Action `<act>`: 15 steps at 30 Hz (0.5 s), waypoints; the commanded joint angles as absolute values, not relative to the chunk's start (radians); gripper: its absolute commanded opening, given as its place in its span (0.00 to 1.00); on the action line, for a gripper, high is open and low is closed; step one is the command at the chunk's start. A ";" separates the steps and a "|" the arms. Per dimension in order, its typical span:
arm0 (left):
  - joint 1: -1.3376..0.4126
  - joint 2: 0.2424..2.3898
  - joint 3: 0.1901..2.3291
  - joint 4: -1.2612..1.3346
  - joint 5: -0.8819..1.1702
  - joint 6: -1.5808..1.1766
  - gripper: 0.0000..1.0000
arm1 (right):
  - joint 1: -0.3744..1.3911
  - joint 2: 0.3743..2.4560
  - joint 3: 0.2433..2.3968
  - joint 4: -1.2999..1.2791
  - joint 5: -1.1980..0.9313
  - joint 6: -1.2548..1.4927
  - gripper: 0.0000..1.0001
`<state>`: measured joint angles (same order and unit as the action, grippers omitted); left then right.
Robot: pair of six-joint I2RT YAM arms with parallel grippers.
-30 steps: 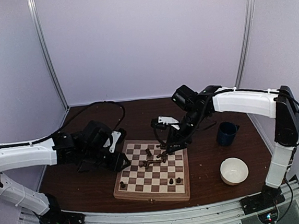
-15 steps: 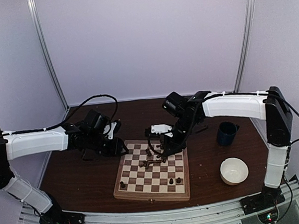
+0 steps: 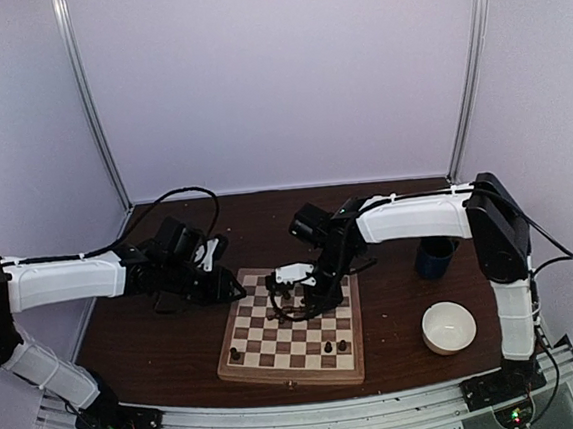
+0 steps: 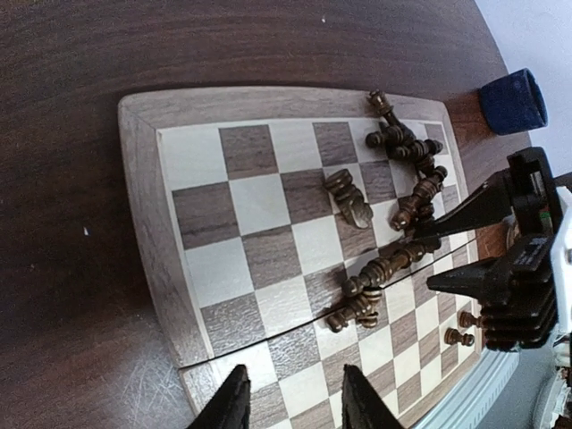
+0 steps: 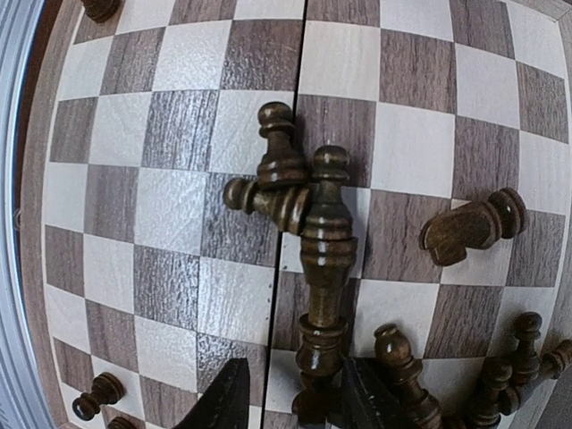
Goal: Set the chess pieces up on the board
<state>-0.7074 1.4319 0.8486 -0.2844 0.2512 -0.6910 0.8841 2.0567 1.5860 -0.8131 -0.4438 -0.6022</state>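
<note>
The board [image 3: 241,364] lies near the table's front, its hinge seam [image 5: 288,223] running down the middle. Several dark chess pieces lie tipped in heaps [image 4: 371,286] [image 4: 407,147] on its far half, and three stand near the front row [image 3: 235,355] [image 3: 327,345] [image 3: 342,345]. My right gripper [image 5: 293,402] hangs low over the middle heap, open, with the head of a tall lying piece [image 5: 326,259] between its fingers and a gap on the left side. Two pawns [image 5: 268,192] lie across that piece's other end. My left gripper [image 4: 295,407] is open and empty over the board's left corner.
A dark blue mug [image 3: 435,255] stands right of the board, with a white bowl [image 3: 448,327] in front of it. A fallen knight [image 5: 469,228] lies right of the tall piece. A black cable [image 3: 189,195] loops at the back left.
My right gripper moved left and down onto the middle heap while its jaws narrowed. My left arm drew back to the board's left edge.
</note>
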 commanded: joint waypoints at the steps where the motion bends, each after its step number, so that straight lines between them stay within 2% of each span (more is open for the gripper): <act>1: -0.697 1.389 0.826 -0.236 0.266 -0.706 0.35 | 0.901 2.093 1.639 -0.816 -0.377 -0.603 0.39; 5: -0.693 1.381 0.813 -0.231 0.267 -0.704 0.35 | 0.902 2.120 1.657 -0.820 -0.356 -0.597 0.37; 11: -0.692 1.407 0.813 -0.202 0.295 -0.709 0.35 | 0.914 2.138 1.660 -0.823 -0.342 -0.605 0.27; 15: -0.690 1.430 0.808 -0.166 0.343 -0.724 0.35 | 0.918 2.122 1.655 -0.820 -0.342 -0.596 0.15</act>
